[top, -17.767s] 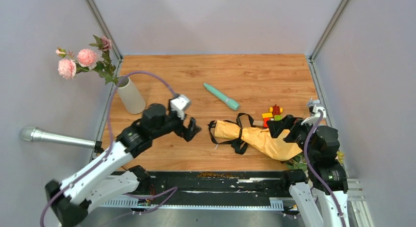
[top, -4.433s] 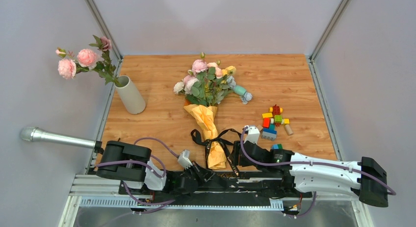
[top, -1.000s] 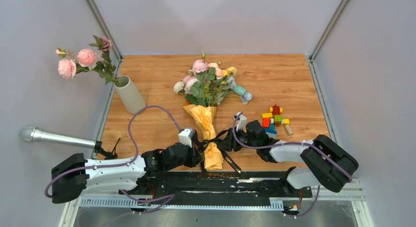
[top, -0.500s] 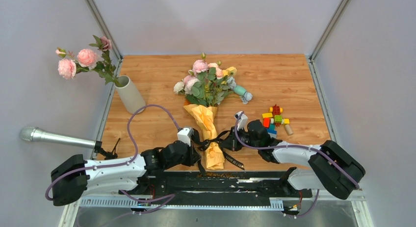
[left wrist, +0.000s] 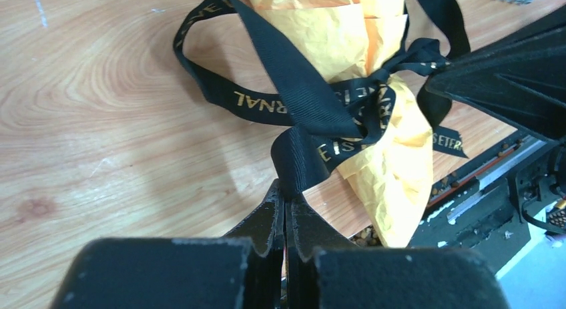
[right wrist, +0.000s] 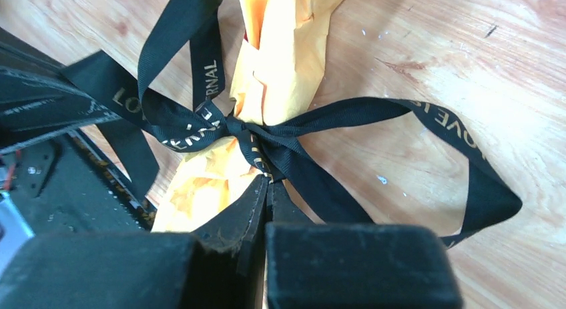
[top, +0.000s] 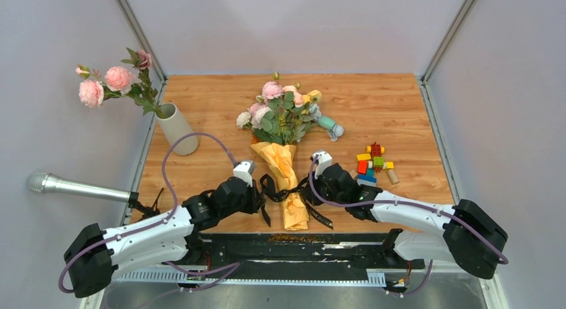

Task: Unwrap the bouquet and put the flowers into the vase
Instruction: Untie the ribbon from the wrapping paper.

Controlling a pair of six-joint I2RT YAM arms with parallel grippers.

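Left pincer (left wrist: pixel 285 192) tight on strap (left wrist: pixel 294 95), wrist-view.

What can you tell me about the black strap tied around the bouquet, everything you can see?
The black strap is a flat woven band with gold lettering, tied in a bow around the narrow waist of the crinkled orange paper. Its loops and tails lie on the wooden table either side of the knot. The left gripper is shut on one strand, and the right gripper is shut on another beside the knot.
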